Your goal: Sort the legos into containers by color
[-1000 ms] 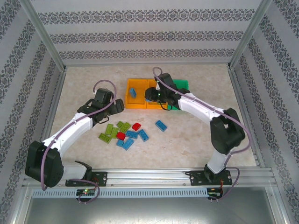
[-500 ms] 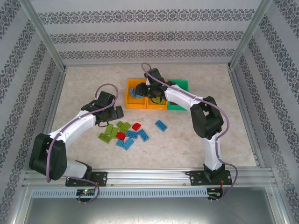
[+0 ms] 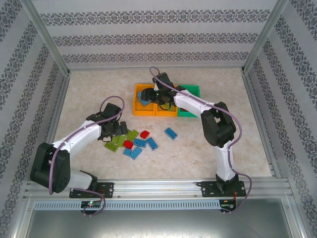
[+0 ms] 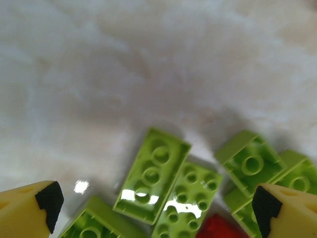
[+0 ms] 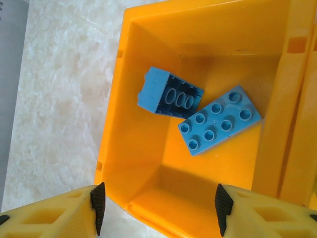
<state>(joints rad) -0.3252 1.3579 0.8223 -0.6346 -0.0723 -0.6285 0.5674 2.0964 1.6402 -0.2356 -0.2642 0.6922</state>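
1. The right gripper has its fingers spread apart, with nothing between them.
2. Directly below and ahead of it sits the end orange bin, and the two fingertips frame the bin's near wall.
3. Inside that bin, just ahead of the fingers, lie two blue legos. The flat blue lego has its studs up. Just beside it, the tipped blue lego shows its hollow underside.
4. Farther out along the row, seen from overhead, the second orange bin adjoins the first, and the green bin comes after it.
5. The left gripper is spread wide and empty, low over the table.
6. Between and just ahead of its fingertips lie light green legos, crowded together and touching. A red lego peeks in near the right-hand finger.
7. Farther from that hand, toward the other arm, loose blue legos and a second red lego lie scattered on the table, near the bins but not in them.
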